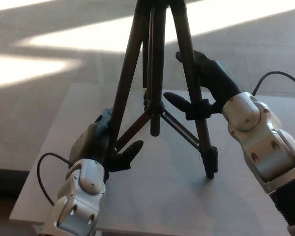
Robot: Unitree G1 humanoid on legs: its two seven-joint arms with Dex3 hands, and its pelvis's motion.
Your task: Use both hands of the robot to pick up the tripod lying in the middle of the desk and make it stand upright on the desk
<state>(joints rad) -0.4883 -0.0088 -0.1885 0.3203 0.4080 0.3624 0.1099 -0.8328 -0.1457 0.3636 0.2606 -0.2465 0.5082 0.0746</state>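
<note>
Matte grey desk (152, 196) | black tubular tripod (155, 73) upright (3 legs) | left hand (110, 147), right hand (201, 93): fingers spread beside legs.

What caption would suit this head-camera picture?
Black three-legged tripod standing on the pale grey desk, left hand and right hand open beside its legs.

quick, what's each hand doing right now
Left hand: open, fingers spread beside the tripod's left leg, not clamped.
Right hand: open, fingers apart around the right leg, not closed on it.
</note>
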